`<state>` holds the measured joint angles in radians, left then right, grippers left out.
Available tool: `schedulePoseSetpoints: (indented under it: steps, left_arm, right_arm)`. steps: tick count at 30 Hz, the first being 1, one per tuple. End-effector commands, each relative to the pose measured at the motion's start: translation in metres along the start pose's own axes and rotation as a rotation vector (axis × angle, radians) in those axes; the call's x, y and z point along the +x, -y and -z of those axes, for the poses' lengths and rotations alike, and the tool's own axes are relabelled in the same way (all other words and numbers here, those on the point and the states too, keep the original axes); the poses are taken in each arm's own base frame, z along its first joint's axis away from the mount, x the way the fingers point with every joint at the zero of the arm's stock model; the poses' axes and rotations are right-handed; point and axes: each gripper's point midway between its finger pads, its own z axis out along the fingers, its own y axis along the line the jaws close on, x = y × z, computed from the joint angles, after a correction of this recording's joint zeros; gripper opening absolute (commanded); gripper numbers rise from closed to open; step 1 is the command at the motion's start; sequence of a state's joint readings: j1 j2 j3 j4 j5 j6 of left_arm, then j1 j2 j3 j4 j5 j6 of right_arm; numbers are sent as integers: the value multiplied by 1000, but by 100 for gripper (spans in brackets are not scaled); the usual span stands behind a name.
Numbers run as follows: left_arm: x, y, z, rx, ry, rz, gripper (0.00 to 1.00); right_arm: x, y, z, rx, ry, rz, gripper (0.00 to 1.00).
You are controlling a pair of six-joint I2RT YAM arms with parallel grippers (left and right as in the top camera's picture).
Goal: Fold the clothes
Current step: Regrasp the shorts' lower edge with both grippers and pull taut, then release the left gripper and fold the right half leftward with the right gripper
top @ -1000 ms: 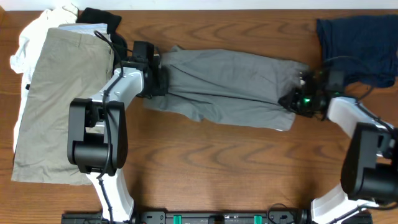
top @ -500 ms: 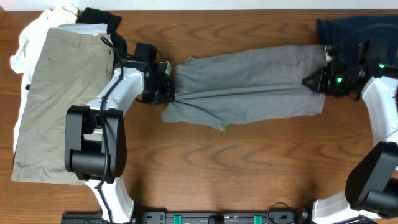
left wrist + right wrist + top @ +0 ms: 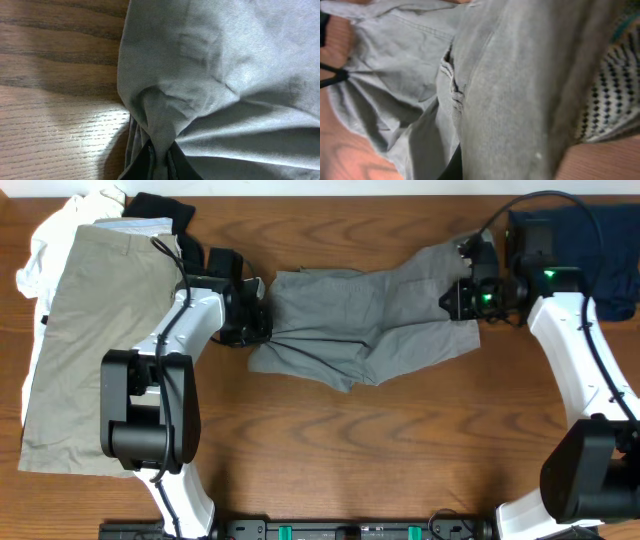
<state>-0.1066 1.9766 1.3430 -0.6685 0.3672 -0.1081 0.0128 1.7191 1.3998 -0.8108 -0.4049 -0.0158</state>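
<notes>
- Left claw (image 3: 258,323) is clenched on the near end of the grey shorts (image 3: 340,330), low at the bench (image 3: 400,440).
- Right claw (image 3: 458,298) grasps the opposite end, seemingly lifted.
- Carry that end over level and taut, so the edges meet squarely.

The grey shorts (image 3: 350,320) are pinched at one end by the left gripper (image 3: 262,320) and at the other by the right gripper (image 3: 458,298), rumpled on the table (image 3: 400,450). Khaki shorts (image 3: 100,330) are laid flat over a white piece (image 3: 45,240) at far left.
</notes>
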Motion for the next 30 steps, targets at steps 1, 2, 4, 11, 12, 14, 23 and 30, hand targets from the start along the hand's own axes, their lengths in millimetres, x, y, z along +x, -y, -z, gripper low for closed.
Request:
schedulePoseSetpoints:
  steps: [1,2,4,11,12,14,23,30]
  left_arm:
    - [-2,0,4,-7,14,-5,6]
    - [-3,4,7,11,16,-7,6]
    - [-8,19,19,70,31,-19,6]
    - [-20,63,47,163,121,-120,6]
    - [-19,68,45,165,118,-131,6]
    - [-15,73,41,167,106,-144,6]
    - [-18,64,41,141,110,-128,6]
    - [-21,55,42,114,122,-129,17]
  right_arm:
    - [-14,11,18,72,56,-47,1]
    - [-12,16,20,78,52,-60,1]
    - [-8,24,23,87,41,-84,1]
    - [4,55,33,120,12,-136,1]
    - [5,58,34,123,11,-130,1]
    - [6,67,38,133,16,-144,1]
    - [20,118,68,118,51,-262,1]
    - [17,112,73,77,58,-211,1]
